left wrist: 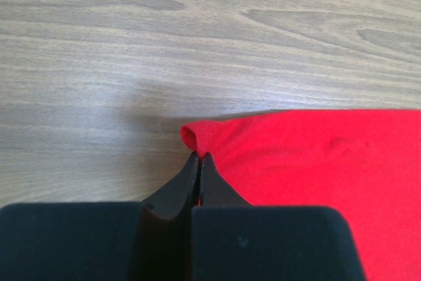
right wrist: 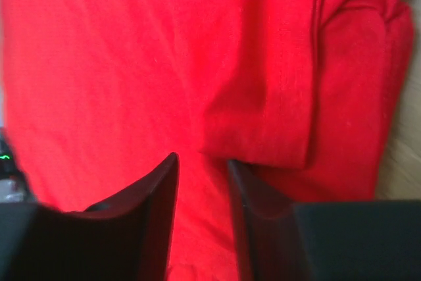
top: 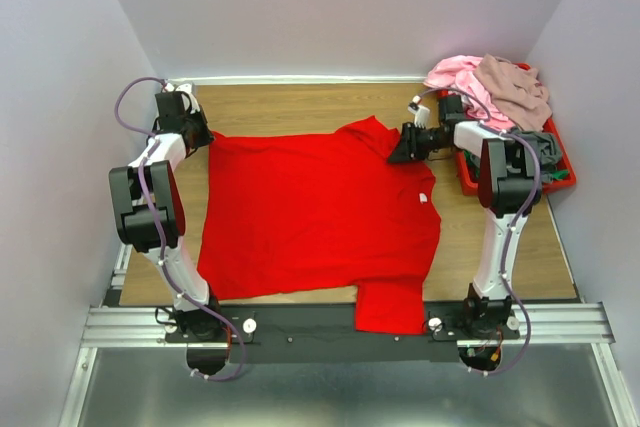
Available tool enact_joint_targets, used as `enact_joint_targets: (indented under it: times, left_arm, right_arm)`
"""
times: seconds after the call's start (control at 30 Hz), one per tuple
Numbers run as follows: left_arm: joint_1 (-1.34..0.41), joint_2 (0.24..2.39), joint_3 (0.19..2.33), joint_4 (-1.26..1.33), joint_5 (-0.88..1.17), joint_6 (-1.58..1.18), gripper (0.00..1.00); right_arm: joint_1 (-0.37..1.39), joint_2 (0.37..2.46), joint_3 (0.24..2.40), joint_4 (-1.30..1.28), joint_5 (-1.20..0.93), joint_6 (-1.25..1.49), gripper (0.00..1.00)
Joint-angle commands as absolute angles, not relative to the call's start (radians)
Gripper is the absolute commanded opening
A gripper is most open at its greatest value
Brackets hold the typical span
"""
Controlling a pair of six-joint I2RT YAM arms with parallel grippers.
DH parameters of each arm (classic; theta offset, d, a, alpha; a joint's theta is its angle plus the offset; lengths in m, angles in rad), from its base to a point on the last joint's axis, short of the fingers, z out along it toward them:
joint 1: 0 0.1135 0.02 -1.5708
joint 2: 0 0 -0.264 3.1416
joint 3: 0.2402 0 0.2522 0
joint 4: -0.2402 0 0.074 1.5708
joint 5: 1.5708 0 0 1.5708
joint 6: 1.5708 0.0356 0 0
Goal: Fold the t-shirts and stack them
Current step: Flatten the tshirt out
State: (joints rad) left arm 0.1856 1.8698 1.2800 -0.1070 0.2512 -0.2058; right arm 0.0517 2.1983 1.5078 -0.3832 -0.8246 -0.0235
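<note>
A bright red t-shirt (top: 320, 207) lies spread flat on the wooden table, its small white neck label (top: 424, 198) at the right. My left gripper (top: 205, 139) is at the shirt's far left corner, shut on the hem; in the left wrist view the jaws (left wrist: 199, 156) pinch a small fold of the red cloth (left wrist: 316, 156). My right gripper (top: 393, 152) is at the far right sleeve. Its jaws (right wrist: 202, 159) stand apart over red fabric (right wrist: 131, 64), beside a folded sleeve edge (right wrist: 355, 97).
A red plastic tray (top: 562, 175) stands at the back right, heaped with a pink shirt (top: 455, 72), a mauve-beige one (top: 515, 87) and a grey one (top: 540, 147). One red sleeve (top: 390, 307) hangs over the table's near edge onto the rail.
</note>
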Motion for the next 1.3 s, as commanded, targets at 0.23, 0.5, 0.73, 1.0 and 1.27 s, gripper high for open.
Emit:
enact_joint_targets:
  times: [0.23,0.5,0.73,1.0,1.27]
  left_arm:
    - [0.181,1.850,1.282,-0.103,0.275,-0.196,0.00]
    - [0.181,1.842,1.285,-0.101,0.281,-0.196,0.00]
    - [0.179,1.841,1.287,-0.100,0.288,-0.201,0.00]
    - [0.179,1.836,1.284,-0.100,0.287,-0.199,0.00]
    - [0.179,1.839,1.285,-0.098,0.285,-0.198,0.00]
  right_arm:
    - [0.006,2.039,1.491,-0.449,-0.660,-0.020,0.54]
    - [0.005,2.098,1.464,-0.448,-0.837,0.159,0.53]
    - [0.005,2.126,1.454,-0.428,-0.865,0.217,0.49]
    - [0.005,2.200,1.459,-0.345,-0.854,0.386,0.49]
    - [0.005,2.232,1.493,-0.275,-0.857,0.437,0.49]
